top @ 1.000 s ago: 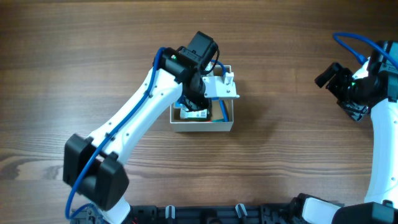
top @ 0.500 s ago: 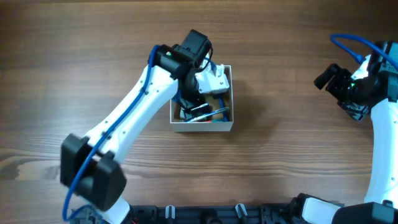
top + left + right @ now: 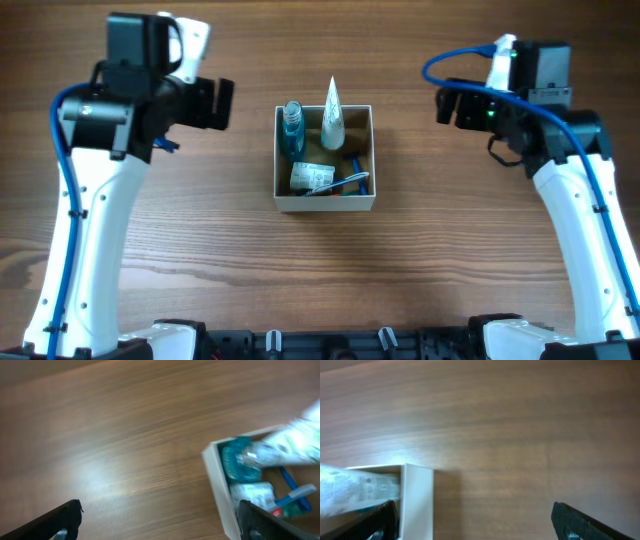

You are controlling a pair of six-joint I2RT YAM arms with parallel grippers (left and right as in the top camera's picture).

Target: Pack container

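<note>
The container [image 3: 325, 205] sits on the wooden tabletop [image 3: 450, 250], midway between the two arms, with its white near wall facing the arm bases. Just behind that wall, in the container's near-left part, lies a small white packet [image 3: 311, 178]. A slim blue stick-shaped item [image 3: 353, 181] lies beside the packet toward the container's near-right corner; what it is cannot be told. Farther back, a clear blue bottle [image 3: 292, 130] stands in the container's far-left corner. To the bottle's right, a white cone-shaped tube [image 3: 332, 118] leans on the far wall, its narrow tip reaching past the rim.

Both arms hang clear of the container, about level with its far wall. The left end effector [image 3: 212, 103] is well apart from the container on its left. In the left wrist view its fingers [image 3: 62, 517] are spread wide with mostly bare tabletop between them. The right end effector [image 3: 448, 105] is on the container's right, and its fingers [image 3: 572, 517] are likewise spread wide and hold nothing.
</note>
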